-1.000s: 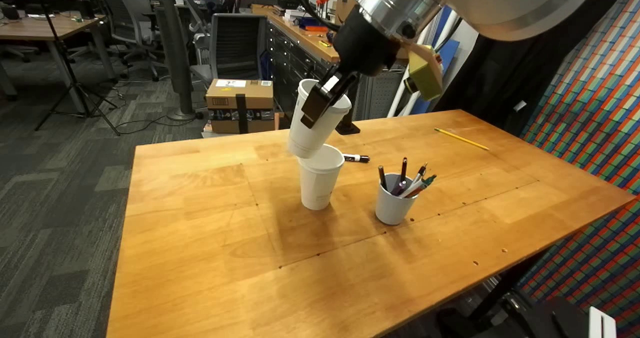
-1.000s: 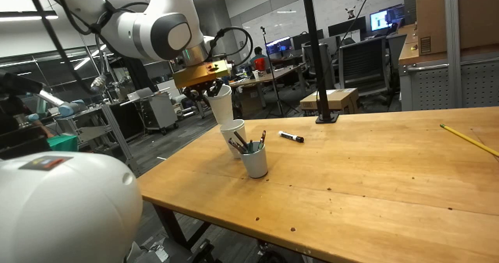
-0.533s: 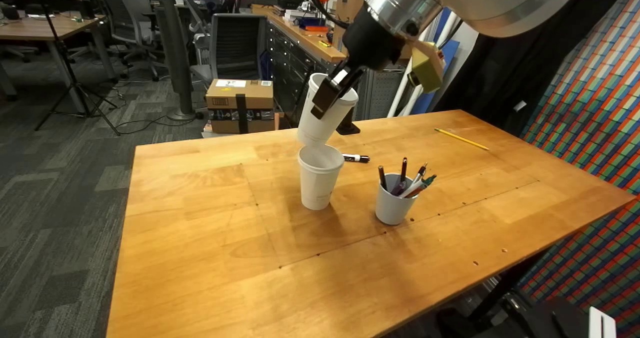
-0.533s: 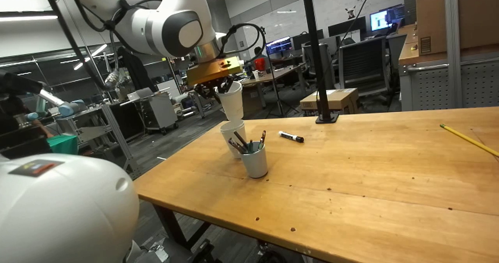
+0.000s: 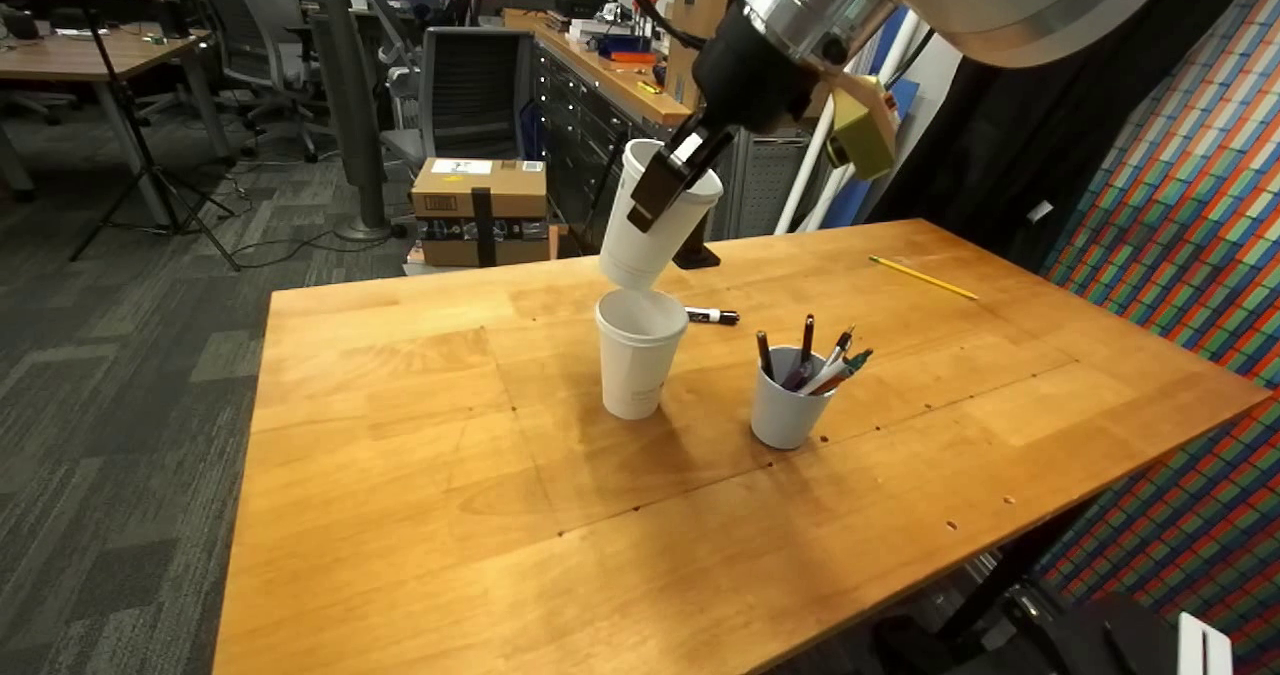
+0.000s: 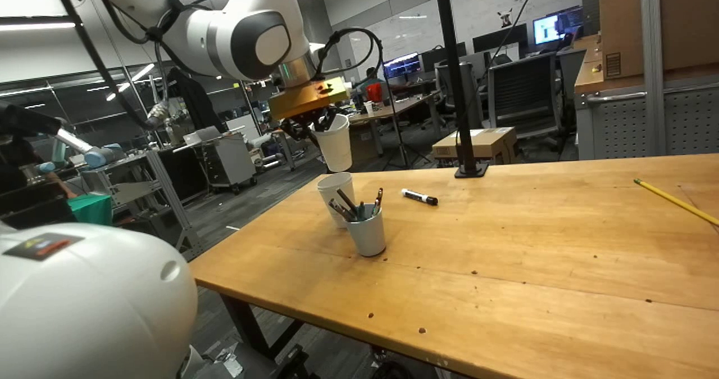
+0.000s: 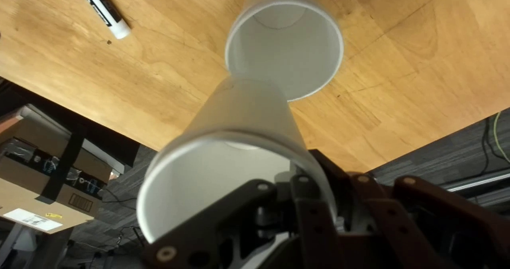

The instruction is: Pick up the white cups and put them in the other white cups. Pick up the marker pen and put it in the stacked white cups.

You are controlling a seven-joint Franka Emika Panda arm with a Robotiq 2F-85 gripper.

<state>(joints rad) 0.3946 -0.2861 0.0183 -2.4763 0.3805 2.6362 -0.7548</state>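
Shifted sideways and slightly raised since one second ago: black two-fingered gripper [image 7: 308, 166], with the plain white tapered paper-like cup [image 5: 652, 243] it carries. Other table items: unmoved.

Jaws: clamped on the cup's side wall at the rim, one finger inside the mouth, the other along the outer face. Held cup: tilted, mouth toward the gripper, base downward.

Second plain white tapered cup [image 5: 633, 375]: upright on the light-brown wooden table [image 5: 420, 475], below the jaws. Held cup's base at or just above its rim, overlapping it in the wrist view; contact cannot be told.

Slim white-and-black marker pen [image 6: 419, 197], one: lying on the table, lower than the jaws and off to one side; white end visible in the wrist view.

Short greyish tapered cup [image 5: 785, 415], bearing dark slender pens [image 5: 807, 340]: upright on the table, below the jaws and to the side, near the standing cup.

Yellow pencil [image 5: 922, 278], green-ended: lying on the table, well apart from the jaws.

Stacked brown cardboard boxes [image 5: 450, 203]: past the table's edge, well apart from the jaws.
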